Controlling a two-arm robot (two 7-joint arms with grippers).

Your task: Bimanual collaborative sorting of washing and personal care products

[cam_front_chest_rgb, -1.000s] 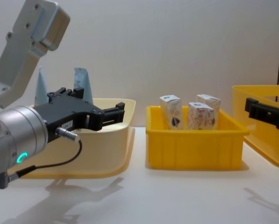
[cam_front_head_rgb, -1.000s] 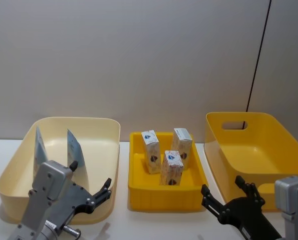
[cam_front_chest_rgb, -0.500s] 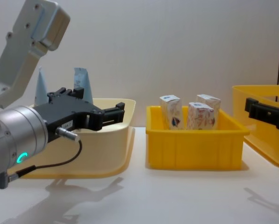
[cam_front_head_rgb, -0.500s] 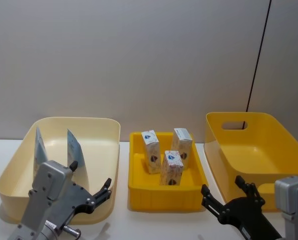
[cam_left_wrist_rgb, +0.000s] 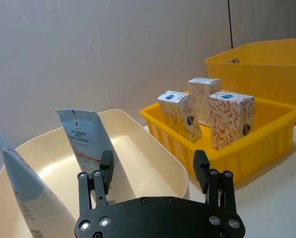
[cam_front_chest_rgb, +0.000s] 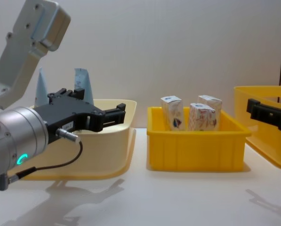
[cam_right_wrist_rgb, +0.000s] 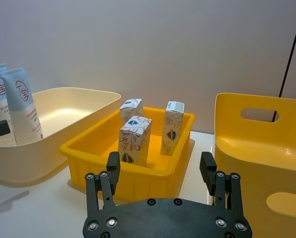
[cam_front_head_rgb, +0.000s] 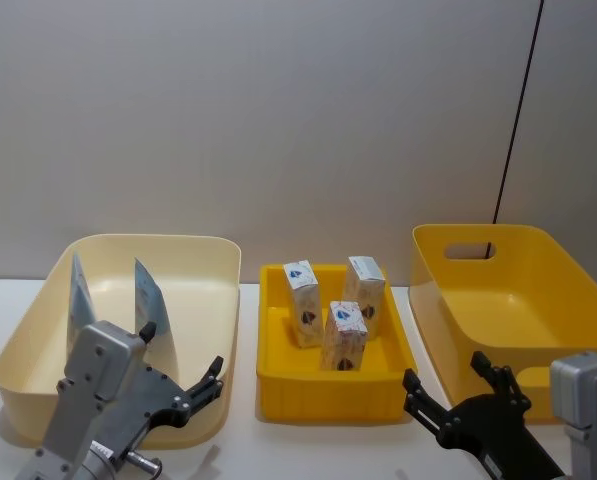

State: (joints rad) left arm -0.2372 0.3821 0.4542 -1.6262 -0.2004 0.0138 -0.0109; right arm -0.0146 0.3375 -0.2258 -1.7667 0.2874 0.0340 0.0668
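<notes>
Smooth cream plastic bin (cam_front_head_rgb: 148, 238), glossy yellow plastic tray (cam_front_head_rgb: 328, 395), glossy yellow plastic handled bin (cam_front_head_rgb: 523, 305), printed matt paperboard cartons (cam_front_head_rgb: 344, 335), soft satin plastic tubes (cam_front_head_rgb: 150, 298), matt black left tool (cam_left_wrist_rgb: 153, 162) and right tool (cam_right_wrist_rgb: 160, 161) with shiny metal screws (cam_right_wrist_rgb: 150, 202), brushed silver metal wrist housing (cam_front_chest_rgb: 18, 136), matt white surface (cam_front_chest_rgb: 178, 197)

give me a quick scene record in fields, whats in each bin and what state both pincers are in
cream bin: two light-blue tubes, standing crimped end up
middle yellow tray: three white cartons, upright
right yellow bin: right of the tray, handle slot in its far wall
left pincer: open, holding nothing, by the cream bin's near side
right pincer: open, holding nothing, by the right yellow bin's near side
</notes>
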